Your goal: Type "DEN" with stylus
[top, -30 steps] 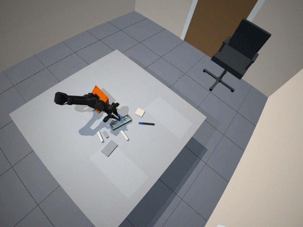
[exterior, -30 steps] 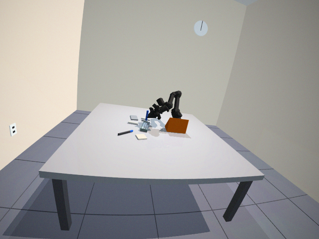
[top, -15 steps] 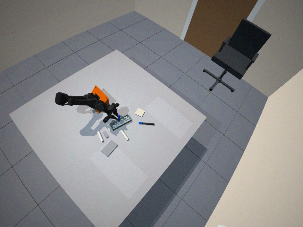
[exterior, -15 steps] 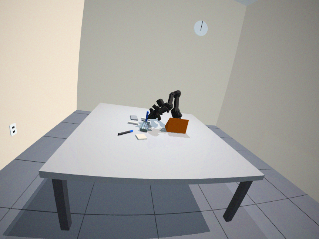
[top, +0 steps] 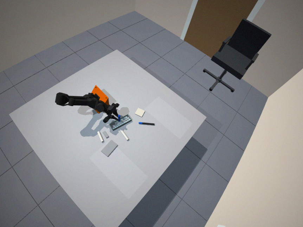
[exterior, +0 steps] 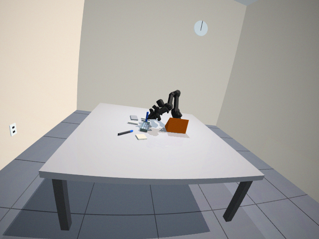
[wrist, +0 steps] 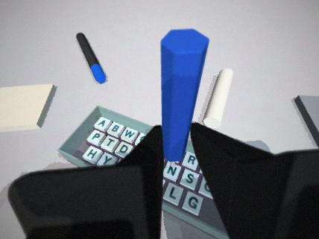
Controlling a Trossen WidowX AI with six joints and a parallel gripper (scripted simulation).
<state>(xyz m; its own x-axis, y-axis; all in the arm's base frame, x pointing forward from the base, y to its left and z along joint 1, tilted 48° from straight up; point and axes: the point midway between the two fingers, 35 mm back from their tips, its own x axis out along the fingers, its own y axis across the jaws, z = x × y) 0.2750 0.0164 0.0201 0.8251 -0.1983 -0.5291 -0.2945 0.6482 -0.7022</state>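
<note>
Stylus [top: 119, 117] [exterior: 146, 116] [wrist: 181, 91]: blue, faceted, hexagonal top; nearly upright, over keyboard. Gripper [top: 116, 118] [exterior: 149, 118] [wrist: 175, 130]: fingers slightly apart, clamped on stylus. Keyboard [top: 113, 129] [exterior: 144, 130] [wrist: 80, 159]: grey-green raised-rim tray; pale keys inside, dark letters, including D and N; some hidden behind fingers.

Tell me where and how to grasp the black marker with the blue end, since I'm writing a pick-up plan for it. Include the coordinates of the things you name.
The black marker [top: 148, 123] [exterior: 124, 132] [wrist: 89, 56] lies flat on the desk [top: 75, 85] [exterior: 148, 159] [wrist: 149, 5], long and slim. I'd come from above and pinch its black barrel near mid-length, fingers closing across the long axis; both long sides look free of neighbours.
</note>
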